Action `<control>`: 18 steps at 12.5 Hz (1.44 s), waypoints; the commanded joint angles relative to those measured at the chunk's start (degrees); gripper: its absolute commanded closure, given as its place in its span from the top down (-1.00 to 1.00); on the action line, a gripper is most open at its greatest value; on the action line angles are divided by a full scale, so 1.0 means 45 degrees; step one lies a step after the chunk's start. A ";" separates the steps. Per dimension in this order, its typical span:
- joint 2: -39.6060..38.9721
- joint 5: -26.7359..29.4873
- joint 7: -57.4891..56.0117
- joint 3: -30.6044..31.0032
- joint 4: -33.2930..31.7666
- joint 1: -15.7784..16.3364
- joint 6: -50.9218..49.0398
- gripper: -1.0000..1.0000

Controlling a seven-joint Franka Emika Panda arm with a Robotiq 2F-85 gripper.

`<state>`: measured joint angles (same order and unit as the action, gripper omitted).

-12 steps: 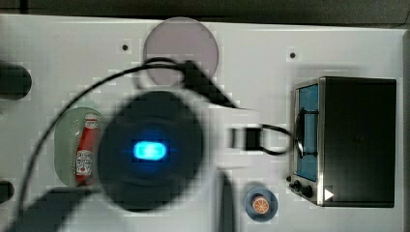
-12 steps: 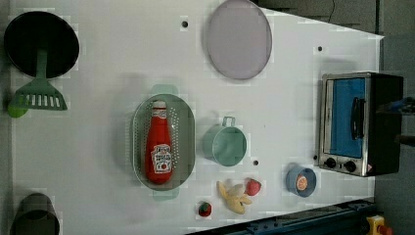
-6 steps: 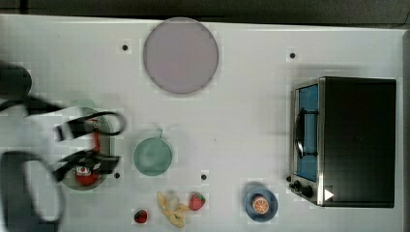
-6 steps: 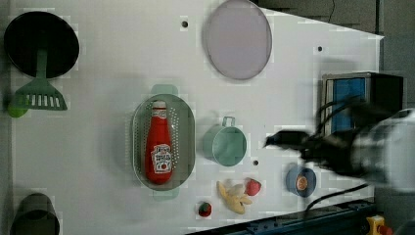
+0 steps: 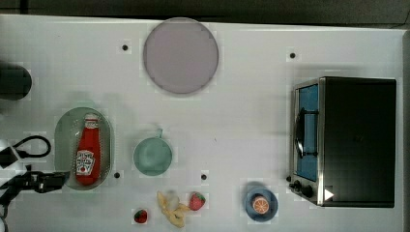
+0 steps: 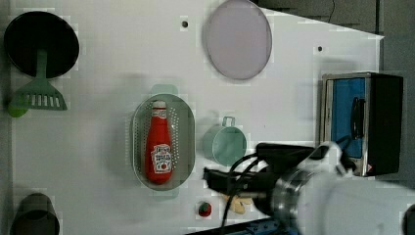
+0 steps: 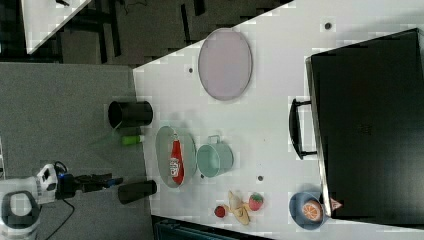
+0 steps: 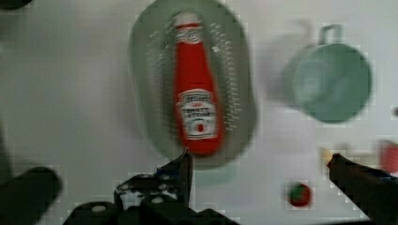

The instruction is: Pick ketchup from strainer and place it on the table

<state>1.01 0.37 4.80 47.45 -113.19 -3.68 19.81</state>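
Wrist view: ketchup (image 8: 196, 93) lying in strainer (image 8: 145, 75), untouched. Pincer (image 8: 260, 164) wide open, empty, short of bottle. Grasp, lift, placement on desk (image 5: 241, 125) all remain.

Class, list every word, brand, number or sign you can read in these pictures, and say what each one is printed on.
"HEINZ" and "TOMATO KETCHUP", only just readable: white label of the ketchup lying in the strainer.
Red triangle sign on a corner of the toaster oven: too small to read.
No other text shows.
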 commanded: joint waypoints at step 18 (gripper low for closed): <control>-0.7336 -0.6005 0.2342 -0.1000 -0.3437 0.0134 0.9232 1.00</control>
<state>-32.65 -27.26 10.51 43.39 -130.03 -4.26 62.05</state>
